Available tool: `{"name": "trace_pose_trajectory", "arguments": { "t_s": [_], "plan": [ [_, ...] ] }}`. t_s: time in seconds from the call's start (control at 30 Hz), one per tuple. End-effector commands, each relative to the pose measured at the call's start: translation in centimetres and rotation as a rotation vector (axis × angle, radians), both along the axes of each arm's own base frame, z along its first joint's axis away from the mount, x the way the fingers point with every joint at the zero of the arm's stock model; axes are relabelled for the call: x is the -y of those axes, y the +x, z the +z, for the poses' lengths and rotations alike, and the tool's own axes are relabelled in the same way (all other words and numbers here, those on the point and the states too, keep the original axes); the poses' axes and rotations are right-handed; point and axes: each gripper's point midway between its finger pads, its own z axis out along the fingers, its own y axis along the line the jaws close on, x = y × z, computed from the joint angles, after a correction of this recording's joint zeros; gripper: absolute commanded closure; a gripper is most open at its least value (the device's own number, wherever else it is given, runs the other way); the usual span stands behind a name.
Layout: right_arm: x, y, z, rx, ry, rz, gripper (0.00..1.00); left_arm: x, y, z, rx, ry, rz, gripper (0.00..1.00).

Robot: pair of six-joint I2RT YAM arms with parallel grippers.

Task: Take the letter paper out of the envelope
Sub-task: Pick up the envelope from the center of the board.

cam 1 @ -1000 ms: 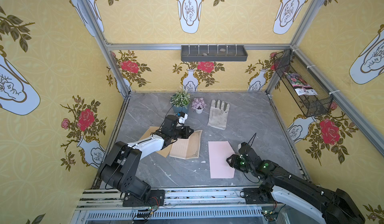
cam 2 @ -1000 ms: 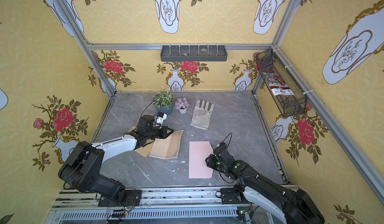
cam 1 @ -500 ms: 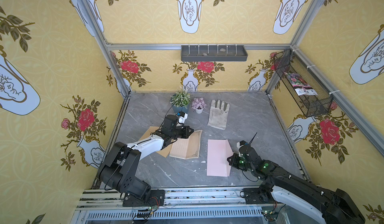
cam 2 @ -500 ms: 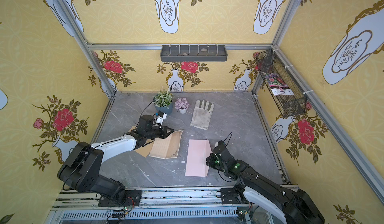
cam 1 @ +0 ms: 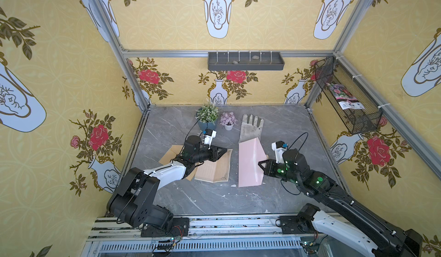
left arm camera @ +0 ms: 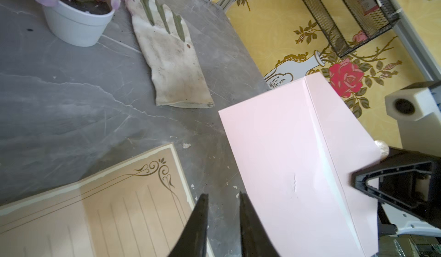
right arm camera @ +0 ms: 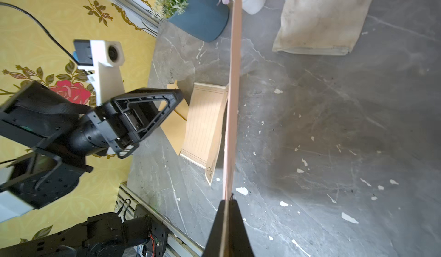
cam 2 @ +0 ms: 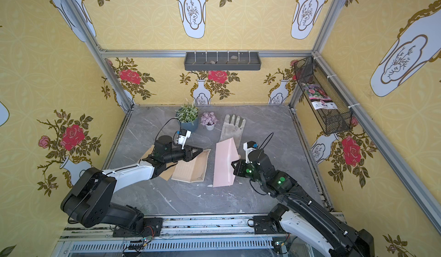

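Note:
The pink envelope (cam 1: 249, 165) (cam 2: 224, 165) is lifted off the table and stands tilted on its long edge. My right gripper (cam 1: 261, 166) (right arm camera: 228, 202) is shut on its right edge. The envelope shows edge-on (right arm camera: 232, 100) in the right wrist view and broadside (left arm camera: 298, 160) in the left wrist view. The tan lined letter paper (cam 1: 214, 169) (left arm camera: 107, 220) lies unfolded on the table left of the envelope, fully outside it. My left gripper (cam 1: 224, 151) (left arm camera: 223, 196) hovers over the paper's right edge, jaws slightly open, with only bare table between them.
A brown sheet (cam 1: 170, 153) lies under the letter paper and my left arm. A dirty white glove (cam 1: 250, 129), a blue plant pot (cam 1: 206, 117) and a small white flower pot (cam 1: 228, 120) stand behind. A wire basket (cam 1: 346, 98) hangs on the right wall.
My right gripper shut on the flat pink envelope, lifted it onto its edge and carried it toward the back. My left jaws parted, and the letter paper still lies flat.

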Motion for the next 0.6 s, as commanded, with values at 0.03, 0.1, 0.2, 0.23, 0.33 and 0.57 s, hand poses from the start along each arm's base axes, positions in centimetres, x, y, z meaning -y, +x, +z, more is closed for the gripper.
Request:
{"name": "trace_pose_trajectory", "arguments": {
  "t_s": [0.03,0.1,0.2,0.23,0.33,0.57],
  "plan": [
    [-1.5,0.1,2.3,0.073,-0.017,0.07,1.0,1.4,-0.8,3.8,0.098,-0.166,-0.097,0.67],
    [-2.2,0.3,3.2,0.101,-0.011,0.078,1.0,1.5,-1.0,4.1,0.107,-0.197,-0.116,0.64],
    [-4.3,-0.2,4.8,0.138,0.044,0.137,1.0,1.7,-1.0,4.2,0.101,-0.235,-0.118,0.6],
    [-4.7,-0.3,5.1,0.147,0.043,0.148,1.0,1.8,-1.1,4.4,0.101,-0.257,-0.129,0.59],
    [-5.5,-0.6,5.5,0.166,0.006,0.16,1.0,2.2,-1.3,4.9,0.09,-0.321,-0.164,0.59],
    [-6.2,-1.0,6.4,0.195,0.013,0.176,1.0,2.3,-1.3,4.5,0.083,-0.324,-0.171,0.63]
  ]
}}
